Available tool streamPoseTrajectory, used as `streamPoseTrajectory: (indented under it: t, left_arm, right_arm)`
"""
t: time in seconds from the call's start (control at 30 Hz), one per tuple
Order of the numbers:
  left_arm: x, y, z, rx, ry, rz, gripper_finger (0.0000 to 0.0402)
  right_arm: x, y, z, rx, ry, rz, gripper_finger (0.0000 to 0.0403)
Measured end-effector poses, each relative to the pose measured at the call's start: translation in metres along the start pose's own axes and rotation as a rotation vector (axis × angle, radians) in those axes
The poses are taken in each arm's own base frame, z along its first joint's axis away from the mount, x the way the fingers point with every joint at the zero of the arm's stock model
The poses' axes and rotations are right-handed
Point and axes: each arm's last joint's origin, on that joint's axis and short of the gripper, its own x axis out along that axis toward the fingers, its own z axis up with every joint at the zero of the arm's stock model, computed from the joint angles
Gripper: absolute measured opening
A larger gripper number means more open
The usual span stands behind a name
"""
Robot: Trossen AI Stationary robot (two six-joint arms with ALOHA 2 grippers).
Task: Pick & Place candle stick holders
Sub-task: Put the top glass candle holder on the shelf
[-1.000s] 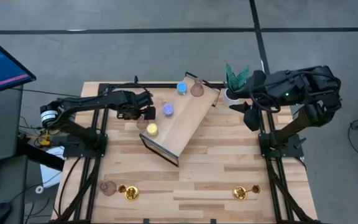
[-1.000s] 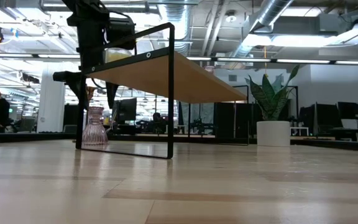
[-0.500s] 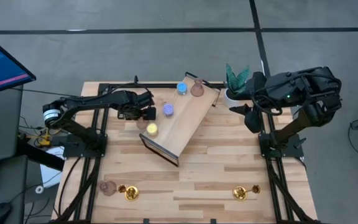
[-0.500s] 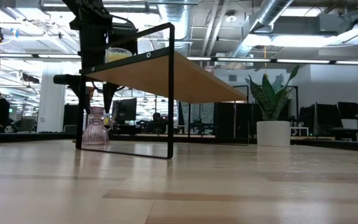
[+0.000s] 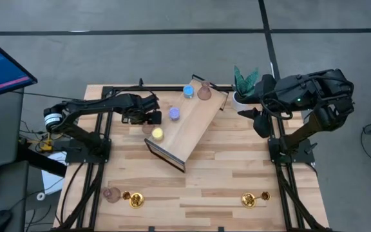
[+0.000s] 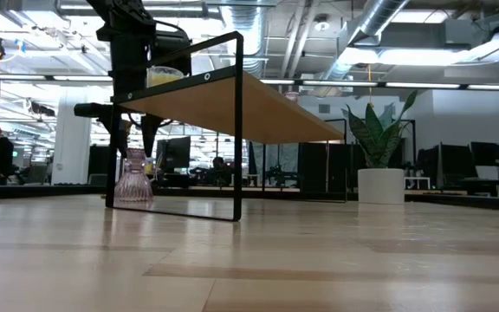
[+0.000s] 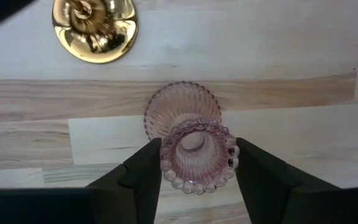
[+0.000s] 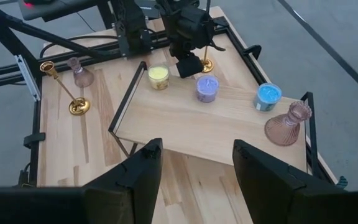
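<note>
A dusty-pink candle stick holder (image 7: pixel 182 109) stands on its base on the table, just left of the wooden shelf (image 5: pixel 189 129). My left gripper (image 5: pixel 148 121) reaches down over it and is shut on its top. A gold holder (image 7: pixel 94 25) stands close beside it. On the shelf sit a yellow (image 5: pixel 158 134), a violet (image 5: pixel 174 114), a blue (image 5: pixel 189 91) and another pink holder (image 5: pixel 204 92). My right gripper (image 5: pixel 261 119) hangs raised at the table's far right, open, with nothing between its fingers. My left gripper pinches the pink holder's beaded top rim (image 7: pixel 166 168) between its two fingers, one on each side. The fingers come steeply from above, pointing down. The holder stands upright with its round base (image 6: pixel 133 201) on the table.
A pink holder (image 5: pixel 111 194) and a gold one (image 5: pixel 134 200) stand at the near left, another gold one (image 5: pixel 253 200) at the near right. A white-potted plant (image 5: pixel 245 80) stands at the far right, next to the shelf's far end. The shelf's black frame leg (image 6: pixel 111 147) is right beside my left gripper.
My left gripper has stayed in place and has shut its fingers in on the pink holder's top, taking hold of the rim. The holder has not moved from the table.
</note>
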Motion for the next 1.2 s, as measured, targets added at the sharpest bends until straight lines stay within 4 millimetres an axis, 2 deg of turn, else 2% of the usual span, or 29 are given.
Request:
streamPoseTrajectory:
  t: [0.23,0.77,1.1,1.2]
  left_arm:
    - [-0.021,0.007,0.0,-0.035,-0.059,-0.065,0.0171]
    - [-0.094,0.041,-0.005,-0.161,-0.292,-0.376,0.0173]
    - [-0.122,0.038,0.002,-0.185,-0.419,-0.632,0.017]
    - [-0.135,0.031,0.008,-0.165,-0.445,-0.708,0.017]
  right_arm:
    - [0.0,0.0,0.0,-0.003,0.0,0.0,0.0186]
    - [0.0,-0.001,0.0,-0.016,-0.01,-0.032,0.0186]
    - [0.0,-0.001,0.0,-0.008,-0.01,-0.031,0.0186]
    - [0.0,-0.001,0.0,-0.008,-0.01,-0.03,0.0186]
